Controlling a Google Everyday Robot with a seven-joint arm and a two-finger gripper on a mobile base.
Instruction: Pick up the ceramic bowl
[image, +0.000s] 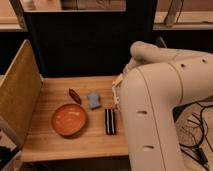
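Note:
The ceramic bowl (69, 120) is shallow, round, glossy orange-red, and sits upright and empty on the wooden table (60, 142), front left. My white arm (155, 100) fills the right side and reaches in over the table's right edge. My gripper shows only in part; the rest is hidden behind the arm's big white link, somewhere right of the bowl. A small pale part (117, 92) sticks out at the arm's left edge: the gripper's fingers, though I cannot tell how far open they are. Nothing touches the bowl.
A small dark-red elongated object (75, 95) lies behind the bowl. A light-blue item (93, 100) and a black striped packet (110, 121) lie to the bowl's right. A wooden side panel (17, 95) walls the left; a dark panel (85, 45) stands behind. Cables (197, 130) lie on the floor at right.

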